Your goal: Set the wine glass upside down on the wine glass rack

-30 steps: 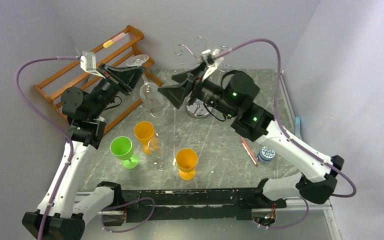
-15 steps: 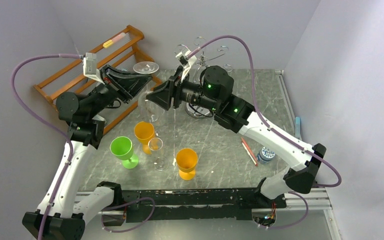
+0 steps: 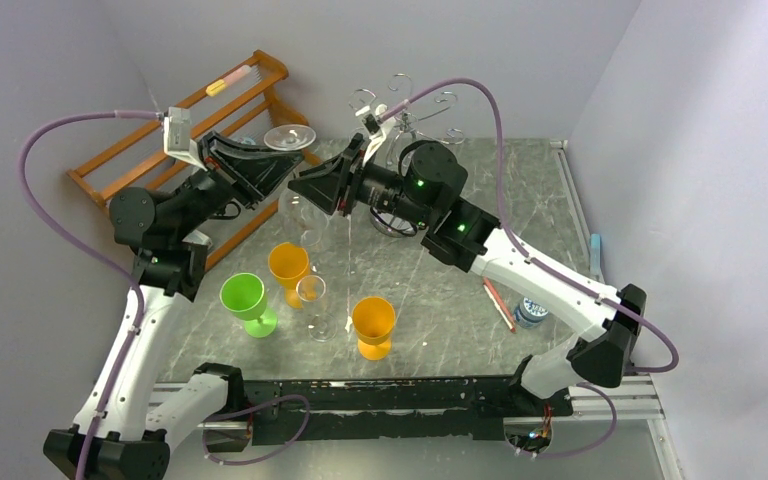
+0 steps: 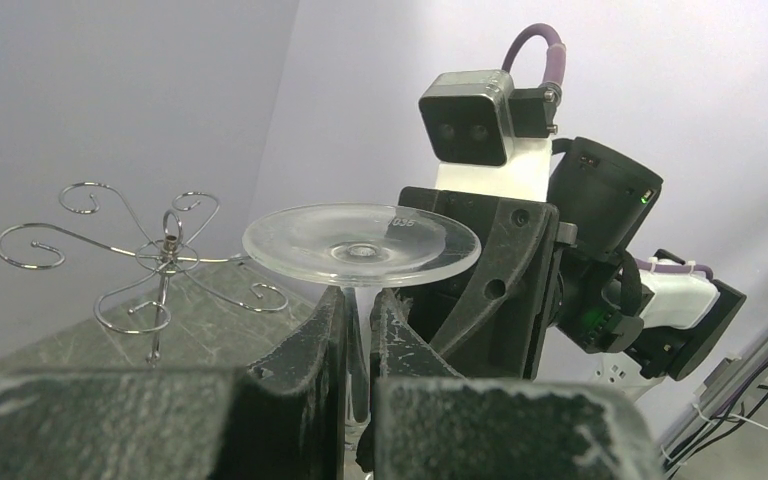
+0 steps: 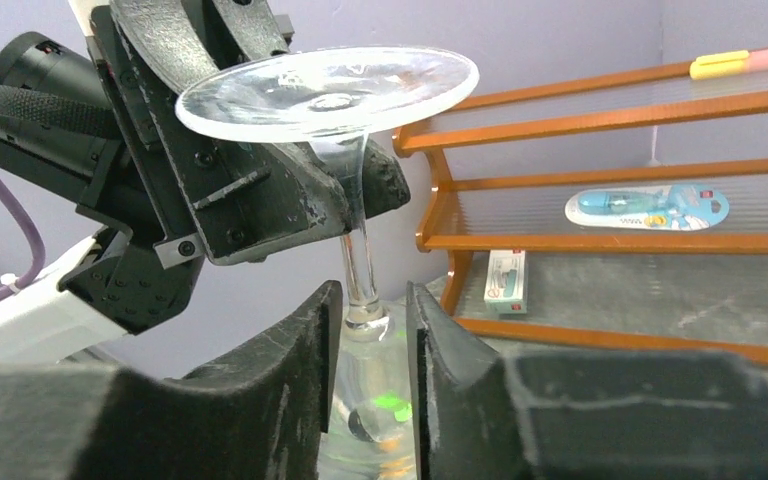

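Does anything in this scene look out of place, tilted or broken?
Nothing looks spilled or broken. One unusual thing: the wine glass is upside down in mid-air, the left gripper shut on its stem, the right gripper open around that stem nearer the bowl.

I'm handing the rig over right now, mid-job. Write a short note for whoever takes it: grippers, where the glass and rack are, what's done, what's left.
Left gripper: shut on the stem of the glass, which is held in the air upside down, foot on top.
Right gripper: open, fingers either side of the stem low down by the bowl, not visibly touching it.
Rack: standing at the back, nothing hung on it.
Done: glass lifted and inverted.
Left: it looks like a handover, so probably close the right gripper on the stem, release the left, then slide the foot onto a rack arm and let go.
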